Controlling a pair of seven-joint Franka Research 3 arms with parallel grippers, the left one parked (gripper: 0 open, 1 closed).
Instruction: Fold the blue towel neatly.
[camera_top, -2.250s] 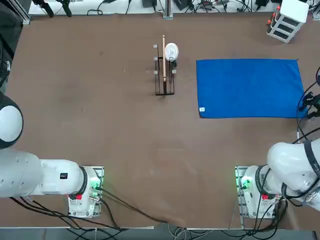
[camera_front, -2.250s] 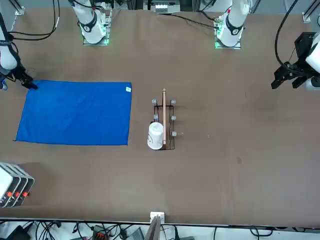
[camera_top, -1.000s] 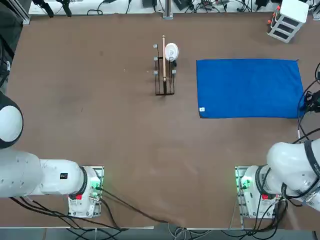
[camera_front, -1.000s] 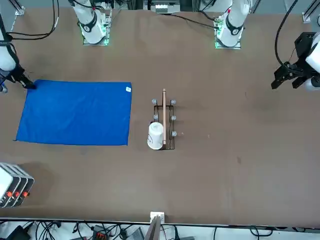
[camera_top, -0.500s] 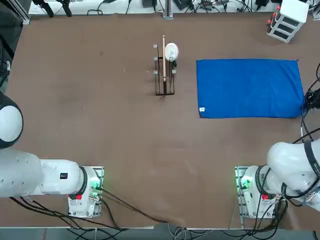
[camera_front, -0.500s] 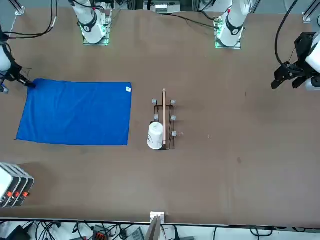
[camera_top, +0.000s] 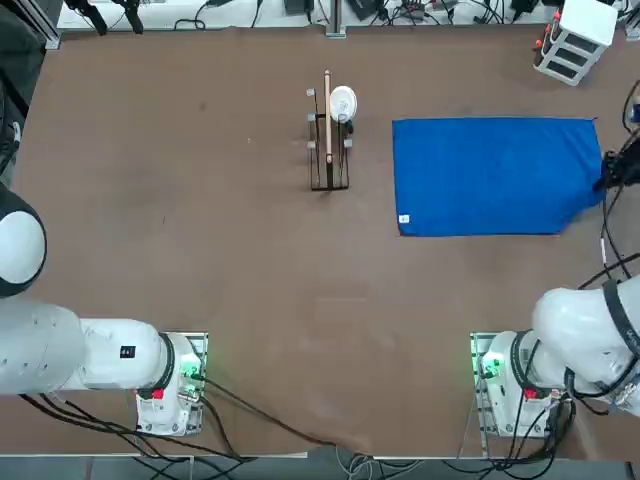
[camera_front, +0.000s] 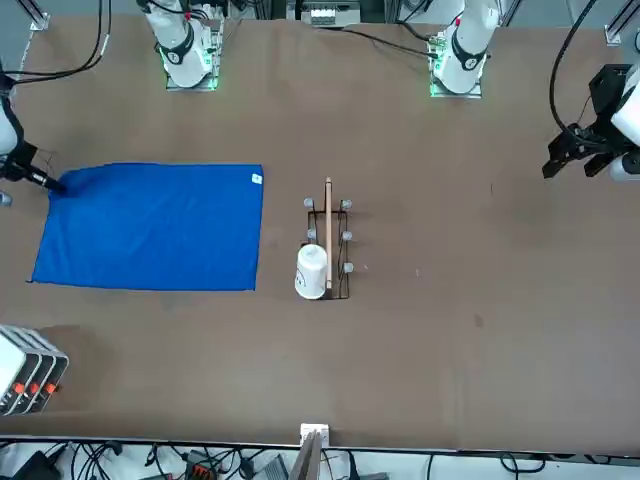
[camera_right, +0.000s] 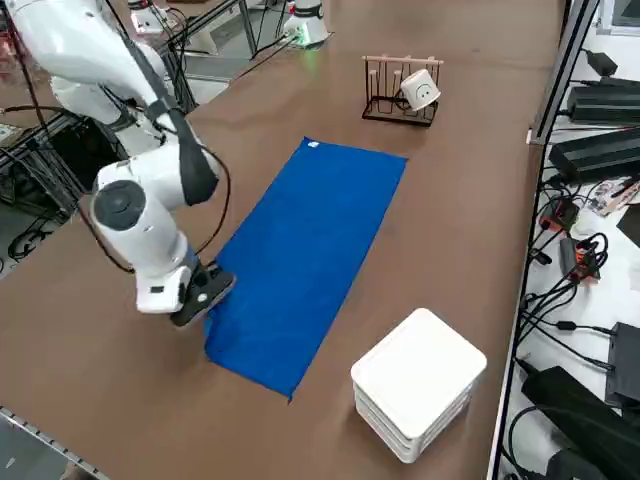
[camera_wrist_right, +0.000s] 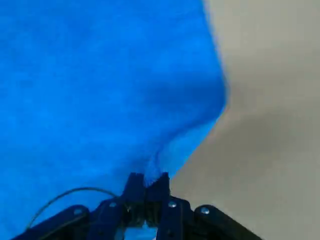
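No legible text, brand, number or sign anywhere in view. Small white fabric tag (camera_top: 404, 219) on plain bright blue cloth towel (camera_top: 490, 177): markings too small to read. Dark marks on white ceramic mug (camera_front: 311, 272): unreadable.

- The right arm (camera_right: 150, 215) bends down from its base (camera_top: 510, 385) at the near edge of the table (camera_top: 300, 300).
- Its wrist (camera_right: 165, 285) hangs near the table's right edge.
- The right gripper (camera_wrist_right: 156, 179) is low beside that edge, tilted inward.
- Its two dark fingers (camera_wrist_right: 164, 186) are closed, their tips together but for the pinch between them.
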